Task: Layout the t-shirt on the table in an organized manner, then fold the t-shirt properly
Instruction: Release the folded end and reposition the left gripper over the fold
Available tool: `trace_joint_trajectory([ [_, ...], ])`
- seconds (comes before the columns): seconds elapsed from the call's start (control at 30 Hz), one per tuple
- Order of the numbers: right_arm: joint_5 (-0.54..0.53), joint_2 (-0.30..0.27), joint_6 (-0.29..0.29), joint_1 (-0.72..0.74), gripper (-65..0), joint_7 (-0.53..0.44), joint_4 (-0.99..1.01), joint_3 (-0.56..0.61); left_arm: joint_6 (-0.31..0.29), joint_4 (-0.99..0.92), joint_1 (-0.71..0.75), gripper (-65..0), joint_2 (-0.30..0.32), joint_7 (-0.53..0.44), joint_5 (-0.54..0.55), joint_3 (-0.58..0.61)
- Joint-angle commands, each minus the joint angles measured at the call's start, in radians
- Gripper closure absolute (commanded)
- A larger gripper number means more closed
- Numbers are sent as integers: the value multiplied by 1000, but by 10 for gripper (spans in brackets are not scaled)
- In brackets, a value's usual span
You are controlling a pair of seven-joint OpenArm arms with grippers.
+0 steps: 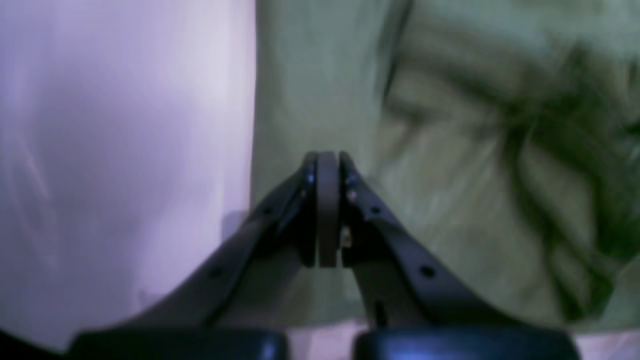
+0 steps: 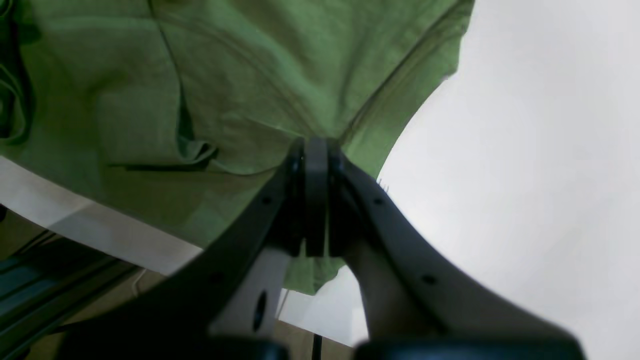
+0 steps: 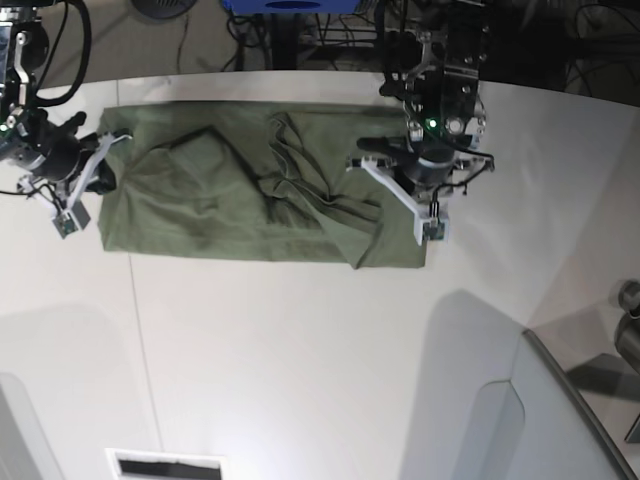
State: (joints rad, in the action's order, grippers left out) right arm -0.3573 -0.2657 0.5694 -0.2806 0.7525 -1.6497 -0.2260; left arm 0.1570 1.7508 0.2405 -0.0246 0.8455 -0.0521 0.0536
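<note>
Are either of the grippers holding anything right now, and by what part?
Only one grips the t-shirt: the right gripper pinches its edge, the left gripper is shut and empty above the fabric near the opposite edge.

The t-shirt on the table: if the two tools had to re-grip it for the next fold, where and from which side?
Probably the two short ends of the t-shirt. It lies as a long band across the table, its middle bunched in wrinkles, its ends flatter. Each tool would come in from its own outer side, over bare table: the left tool and the right tool.
</note>
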Motion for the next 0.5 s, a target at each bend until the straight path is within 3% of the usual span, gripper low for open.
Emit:
trace_joint_trajectory([
  [0.0,-7,-13,4,8,0,-18,-17,-3,3,2,-20,0,-4,-16,-2,-2],
  [0.2,-7,-13,4,8,0,-18,-17,-3,3,-134,-111,0,-34,-16,-2,-5],
  [0.47,-7,-13,4,7,0,-18,-17,-11,3,-171,-142,0,-54,-18,-4,-1],
])
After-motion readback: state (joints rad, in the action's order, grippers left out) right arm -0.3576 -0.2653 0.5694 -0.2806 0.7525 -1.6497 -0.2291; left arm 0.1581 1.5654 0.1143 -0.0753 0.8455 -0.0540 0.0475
